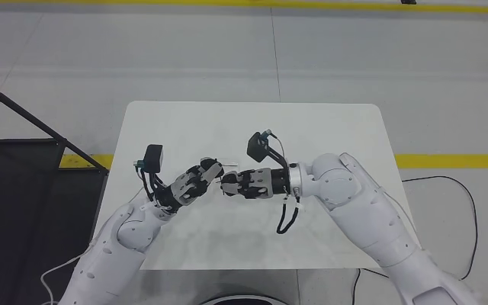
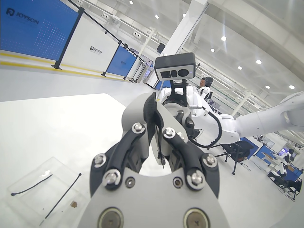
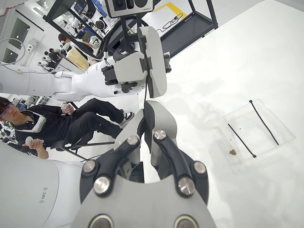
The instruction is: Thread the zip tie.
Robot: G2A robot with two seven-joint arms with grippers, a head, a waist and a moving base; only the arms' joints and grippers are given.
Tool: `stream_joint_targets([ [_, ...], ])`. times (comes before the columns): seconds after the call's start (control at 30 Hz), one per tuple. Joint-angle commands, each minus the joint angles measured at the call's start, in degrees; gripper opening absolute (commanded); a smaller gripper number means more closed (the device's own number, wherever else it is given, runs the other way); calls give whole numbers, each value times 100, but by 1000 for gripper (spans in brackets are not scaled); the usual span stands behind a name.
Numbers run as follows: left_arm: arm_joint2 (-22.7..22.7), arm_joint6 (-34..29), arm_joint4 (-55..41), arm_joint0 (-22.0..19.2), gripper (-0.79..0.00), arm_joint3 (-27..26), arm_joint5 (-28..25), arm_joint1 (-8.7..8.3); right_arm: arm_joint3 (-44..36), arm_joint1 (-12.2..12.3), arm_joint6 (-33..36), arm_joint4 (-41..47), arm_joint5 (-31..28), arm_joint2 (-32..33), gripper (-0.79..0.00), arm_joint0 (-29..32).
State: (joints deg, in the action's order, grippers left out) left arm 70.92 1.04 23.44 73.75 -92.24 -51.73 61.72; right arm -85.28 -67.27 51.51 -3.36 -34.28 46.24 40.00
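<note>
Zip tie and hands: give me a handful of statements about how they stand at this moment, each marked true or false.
1. The left hand is shut on the held zip tie. True.
2. The right hand is open and holds nothing. False: it is shut on the same held zip tie, whose strand runs up to the left hand.
3. The clear tray holds two spare zip ties. True.
4. The two hands rest far apart on the table. False: they meet tip to tip above it.
5. The spare zip ties are white. False: both are black.
</note>
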Motion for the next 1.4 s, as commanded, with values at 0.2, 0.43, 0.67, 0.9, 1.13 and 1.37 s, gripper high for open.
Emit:
stream_joint_targets([
  [0.2,90,86,94,13,-785,6,101,31,66,-3,90,75,36,32,-409,-4],
  [0.43,317,631,857,191,-785,53,553,72,272,24,415,-156,924,85,0,-71],
  [0.67,538,1039,1354,409,-785,221,557,81,508,-17,843,-512,1970,-83,0,-301],
  [0.9,576,1074,1356,434,-785,221,537,80,508,-17,843,-512,1970,-83,0,-301],
  [1.13,574,1102,1368,459,-785,167,697,91,471,-62,458,-926,2741,-179,0,-248],
  [1.37,438,1659,2025,587,-785,146,1278,175,550,-348,277,-2081,4866,-912,0,-645],
])
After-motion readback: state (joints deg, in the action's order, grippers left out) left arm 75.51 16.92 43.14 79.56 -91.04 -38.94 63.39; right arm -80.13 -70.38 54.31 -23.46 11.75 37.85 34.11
